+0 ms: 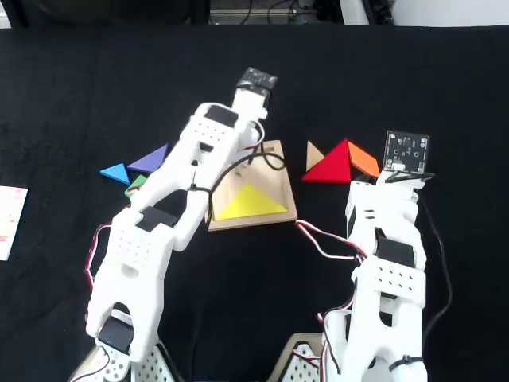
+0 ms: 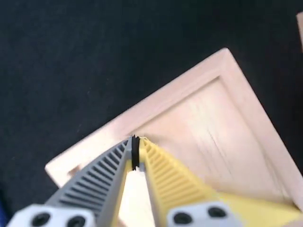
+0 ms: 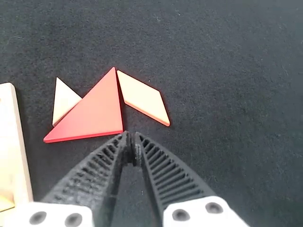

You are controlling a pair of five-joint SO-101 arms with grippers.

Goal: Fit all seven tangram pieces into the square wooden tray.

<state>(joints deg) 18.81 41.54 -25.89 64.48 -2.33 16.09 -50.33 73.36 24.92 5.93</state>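
While over tray point(image 2: 165, 90), left gripper point(image 2: 136, 142) closed

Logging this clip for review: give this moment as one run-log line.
tray: yellow triangle in | left gripper: shut, over tray | right gripper: shut, by red triangle

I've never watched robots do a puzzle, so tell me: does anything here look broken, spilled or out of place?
Nothing stands out. The yellow triangle lies flat in the tray. The rest, such as the red triangle and the blue triangle, lie flat on either side of it.
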